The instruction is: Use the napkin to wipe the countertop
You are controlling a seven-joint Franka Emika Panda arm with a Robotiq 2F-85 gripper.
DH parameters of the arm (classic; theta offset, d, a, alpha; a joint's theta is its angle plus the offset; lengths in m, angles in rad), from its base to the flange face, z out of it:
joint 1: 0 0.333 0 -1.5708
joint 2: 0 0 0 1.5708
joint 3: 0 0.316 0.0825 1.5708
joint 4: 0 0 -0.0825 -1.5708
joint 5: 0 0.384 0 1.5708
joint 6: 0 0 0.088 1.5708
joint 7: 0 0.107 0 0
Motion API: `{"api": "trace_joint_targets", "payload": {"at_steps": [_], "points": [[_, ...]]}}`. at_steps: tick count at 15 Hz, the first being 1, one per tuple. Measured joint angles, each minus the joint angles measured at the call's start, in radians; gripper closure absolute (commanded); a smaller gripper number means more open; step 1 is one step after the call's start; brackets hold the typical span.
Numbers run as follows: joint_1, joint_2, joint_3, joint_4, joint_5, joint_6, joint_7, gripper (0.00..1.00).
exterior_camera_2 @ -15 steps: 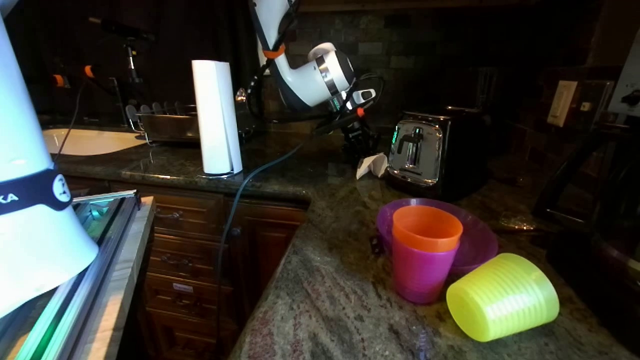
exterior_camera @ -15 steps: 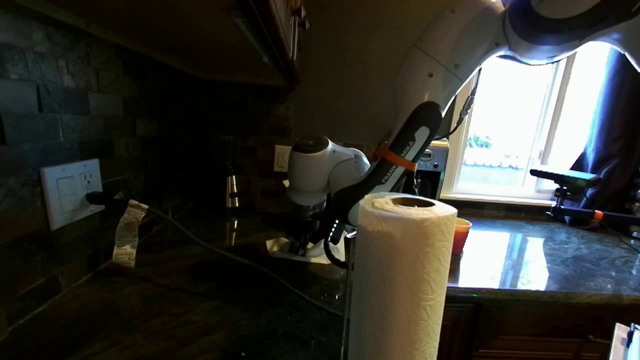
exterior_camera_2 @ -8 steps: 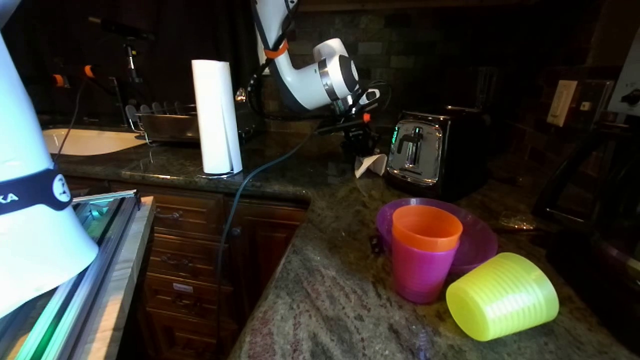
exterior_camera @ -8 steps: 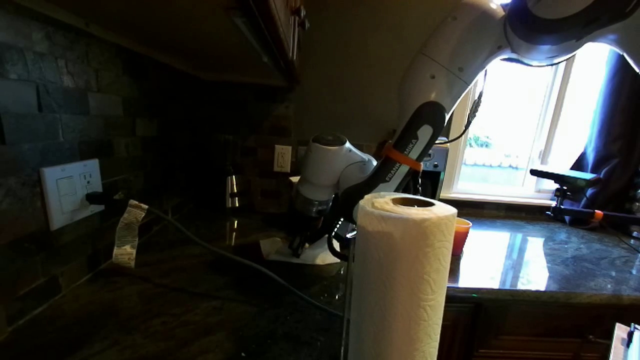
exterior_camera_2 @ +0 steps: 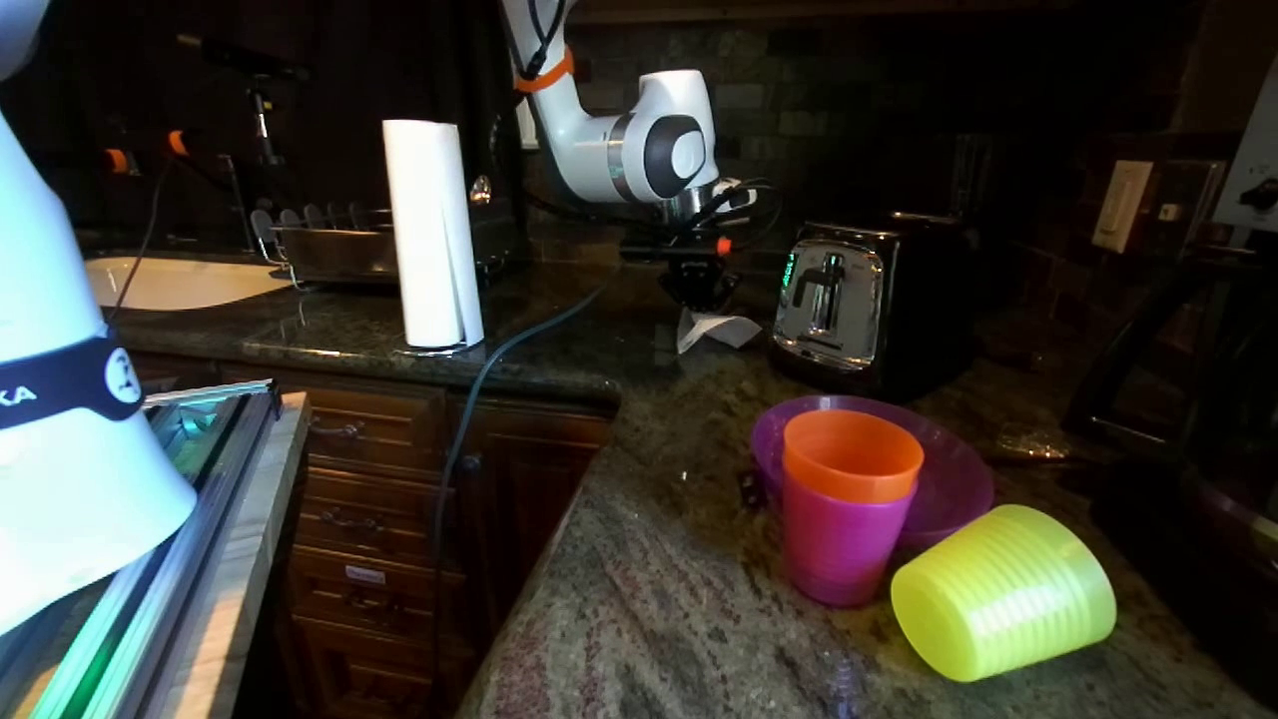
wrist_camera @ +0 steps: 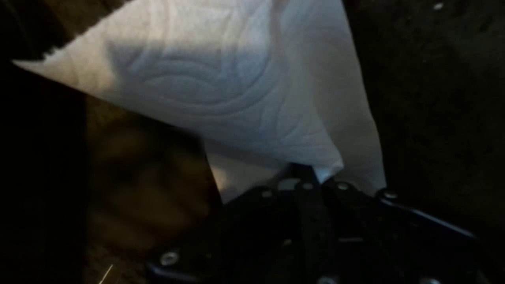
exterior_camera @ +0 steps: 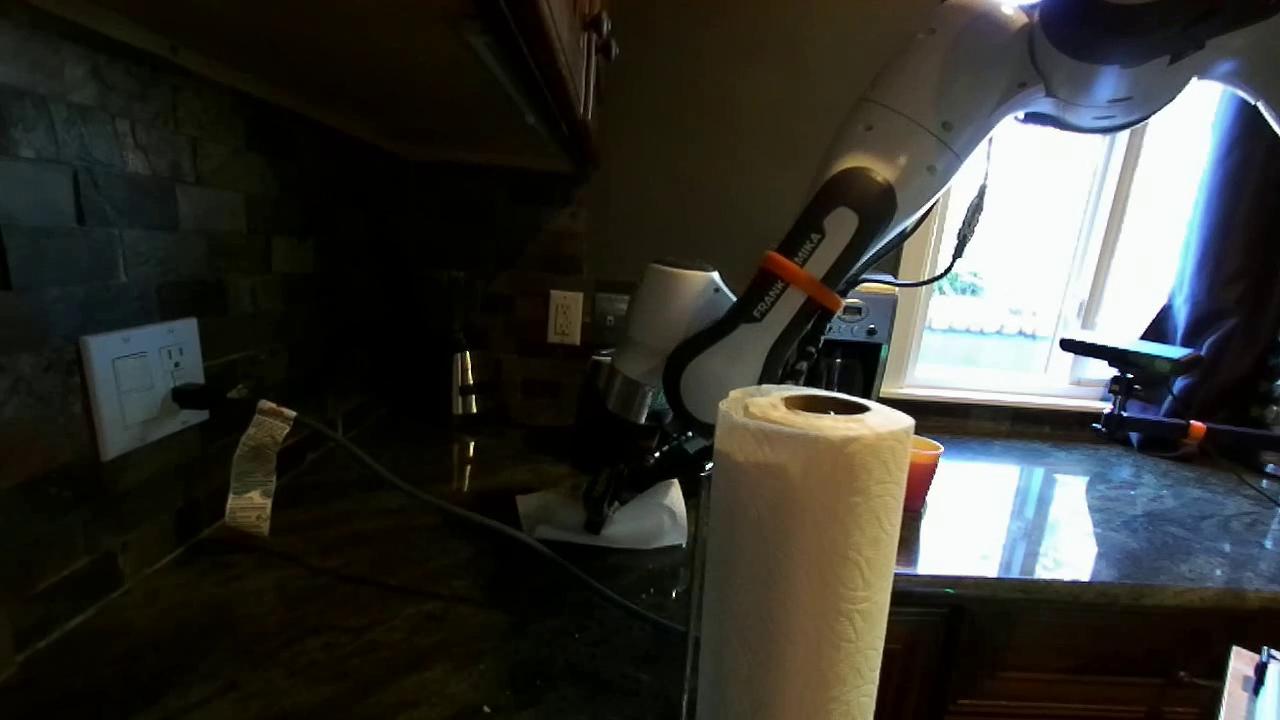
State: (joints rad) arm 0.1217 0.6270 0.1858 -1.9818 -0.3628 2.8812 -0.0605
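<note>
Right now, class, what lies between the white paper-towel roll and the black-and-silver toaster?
In an exterior view: a blue-grey cord, then the black gripper holding the white paper napkin.

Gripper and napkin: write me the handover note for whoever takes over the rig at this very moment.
Gripper: shut on the napkin, whose loose part fans out from the grip.
Things: the napkin appears to rest on the countertop, near the toaster; the paper towel roll stands upright.
Done: napkin gripped and down at the countertop. How much has been wiped, these views cannot settle.
Left: probably wiping strokes, then release; I'd give the toaster some room.
</note>
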Motion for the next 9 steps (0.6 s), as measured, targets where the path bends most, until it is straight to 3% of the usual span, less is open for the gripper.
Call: {"api": "trace_joint_targets", "payload": {"at_steps": [2,6,9], "points": [[0.029,-0.016,-0.03,-0.008,0.019,-0.032,0.01,0.99],[0.15,-0.048,-0.154,-0.011,0.014,-0.145,0.058,0.99],[0.18,-0.065,-0.175,-0.009,0.013,-0.257,0.062,0.99]]}}
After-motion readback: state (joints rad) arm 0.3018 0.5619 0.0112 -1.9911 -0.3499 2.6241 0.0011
